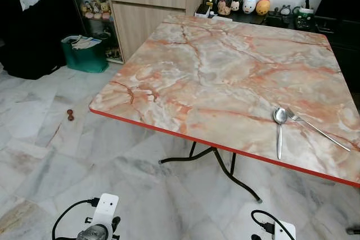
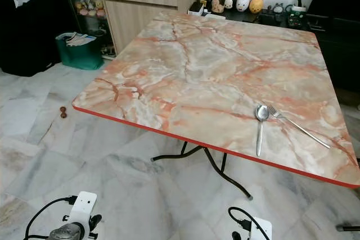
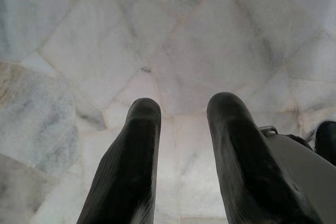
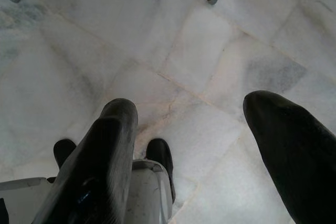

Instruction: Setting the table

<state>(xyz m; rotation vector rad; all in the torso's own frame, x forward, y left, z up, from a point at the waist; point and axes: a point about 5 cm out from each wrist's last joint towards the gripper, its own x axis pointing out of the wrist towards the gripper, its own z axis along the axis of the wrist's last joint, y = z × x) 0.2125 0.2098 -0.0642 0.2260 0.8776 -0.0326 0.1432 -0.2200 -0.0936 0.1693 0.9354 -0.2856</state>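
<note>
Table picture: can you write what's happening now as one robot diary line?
table: spoon and fork near right front edge | left gripper: open, over floor | right gripper: open, over floor

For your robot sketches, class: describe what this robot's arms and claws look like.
Each wrist carries a white housing with a looping black cable. The left claw and right claw each have two long, rounded black fingers; the left ones look finely ribbed.

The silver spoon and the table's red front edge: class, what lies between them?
Nothing: in the left eye view only bare marble-patterned tabletop separates the silver spoon from the red front edge.
</note>
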